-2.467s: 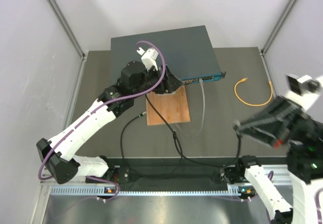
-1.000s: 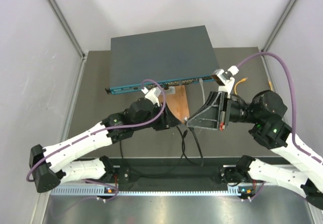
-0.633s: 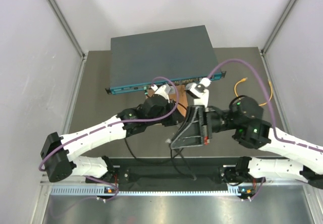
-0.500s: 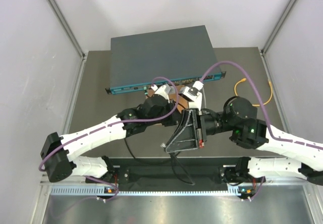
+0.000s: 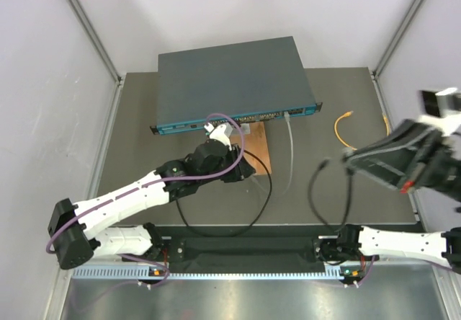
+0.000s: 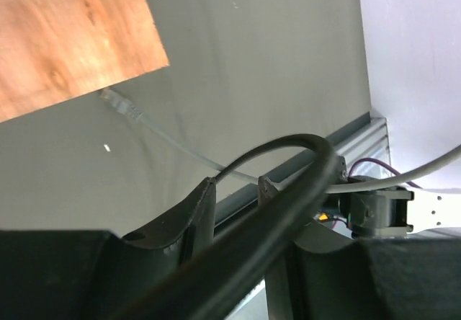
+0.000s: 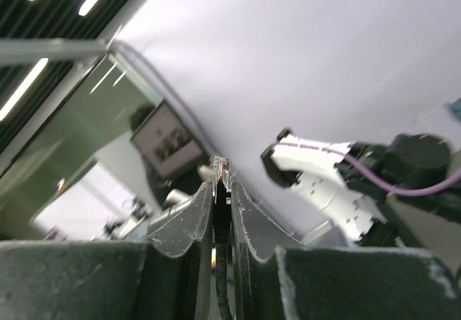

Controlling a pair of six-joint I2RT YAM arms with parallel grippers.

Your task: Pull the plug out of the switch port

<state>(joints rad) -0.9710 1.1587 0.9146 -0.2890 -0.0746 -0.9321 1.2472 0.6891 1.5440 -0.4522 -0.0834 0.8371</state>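
Observation:
The switch (image 5: 230, 75) lies at the back, its teal front strip (image 5: 216, 123) facing the arms. My right gripper (image 5: 345, 163) hangs high at the right, far from the switch. It is shut on the plug (image 7: 222, 167) of a black cable (image 5: 311, 190), whose clear tip pokes out past the fingertips of the right gripper (image 7: 222, 184). My left gripper (image 5: 245, 170) sits low by the wooden board (image 5: 256, 143). In the wrist view the left gripper (image 6: 235, 183) has its fingers apart, and the black cable (image 6: 288, 190) runs loosely across them.
A pale cable (image 5: 290, 147) runs from the switch front down the mat; its clear loose end (image 6: 119, 105) lies beside the board (image 6: 65, 39). A yellow cable loop (image 5: 360, 131) lies at the right. White walls and metal posts close in the table.
My right arm has swung from the middle by the board up and out to the right, carrying the black plug. My left gripper has drawn back slightly toward the near left.

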